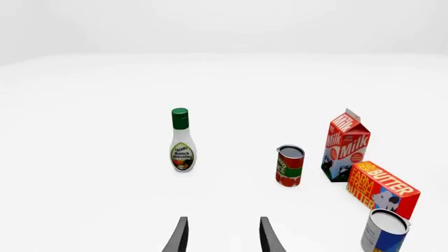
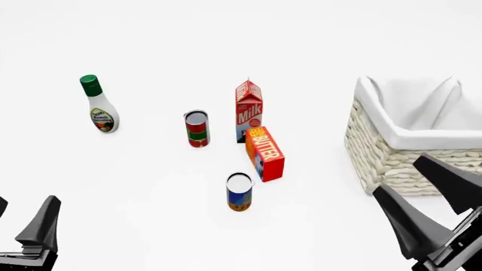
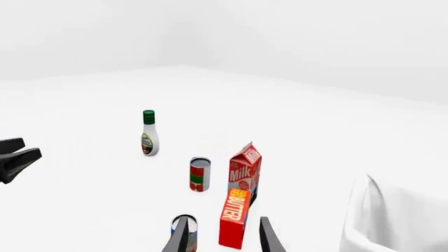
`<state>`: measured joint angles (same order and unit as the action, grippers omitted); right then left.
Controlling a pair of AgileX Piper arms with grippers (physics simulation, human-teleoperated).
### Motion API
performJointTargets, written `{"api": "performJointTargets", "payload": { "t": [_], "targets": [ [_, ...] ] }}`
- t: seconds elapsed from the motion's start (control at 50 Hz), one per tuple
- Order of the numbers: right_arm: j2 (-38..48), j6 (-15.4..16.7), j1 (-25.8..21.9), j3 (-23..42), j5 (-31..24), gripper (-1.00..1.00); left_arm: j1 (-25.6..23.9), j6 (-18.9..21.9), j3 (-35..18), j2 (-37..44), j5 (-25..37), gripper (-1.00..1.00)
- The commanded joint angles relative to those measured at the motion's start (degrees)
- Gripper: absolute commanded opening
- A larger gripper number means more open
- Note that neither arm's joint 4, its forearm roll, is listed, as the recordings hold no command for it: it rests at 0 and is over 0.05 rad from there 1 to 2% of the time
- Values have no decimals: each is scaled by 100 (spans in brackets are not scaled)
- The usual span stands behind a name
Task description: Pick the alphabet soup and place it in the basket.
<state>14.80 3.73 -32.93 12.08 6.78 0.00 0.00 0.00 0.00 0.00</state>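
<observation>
Nearest the camera, level with the basket's [image 2: 391, 158] near corner, hangs the right gripper [image 2: 429, 195], fingers spread and empty; well off to the basket's left, at the picture's lower corner, waits the left gripper [image 2: 26, 226], also parted and holding nothing in its wrist view. Left of the basket, well apart from it and nearer the arms than the other groceries, stands the alphabet soup [image 2: 239, 192], upright, silver top up. Just beyond the soup, on the basket's side, lies the butter box [image 2: 265, 153], near enough that a wide finger could clip it and shove the can over; probably best approached from the open side. Further from the basket's front, beside the butter, stands the milk carton [image 2: 249, 110], with the red-and-green can [image 2: 197, 129] to its left: similar shape, easy to grab by mistake. Farthest left of the basket, the ranch dressing bottle [image 2: 99, 106], out of harm's way. Round can, so likely to slip or roll if pinched off-centre; basket wall high enough to catch a low carry.
</observation>
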Motion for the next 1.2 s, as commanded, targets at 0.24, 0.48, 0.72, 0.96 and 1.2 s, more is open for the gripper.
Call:
{"api": "performJointTargets", "payload": {
  "t": [0.24,0.48,0.72,0.96,1.2],
  "targets": [
    [1317,47,-460,182,1185,100,0,0,0,0,0,100],
    [1822,32,-638,212,1645,100,0,0,0,0,0,100],
    [2349,7,-820,256,2091,100,0,0,0,0,0,100],
    [2692,-19,-935,282,2382,100,0,0,0,0,0,100],
    [3077,-112,-928,200,2786,100,0,0,0,0,0,100]
  ]
}}
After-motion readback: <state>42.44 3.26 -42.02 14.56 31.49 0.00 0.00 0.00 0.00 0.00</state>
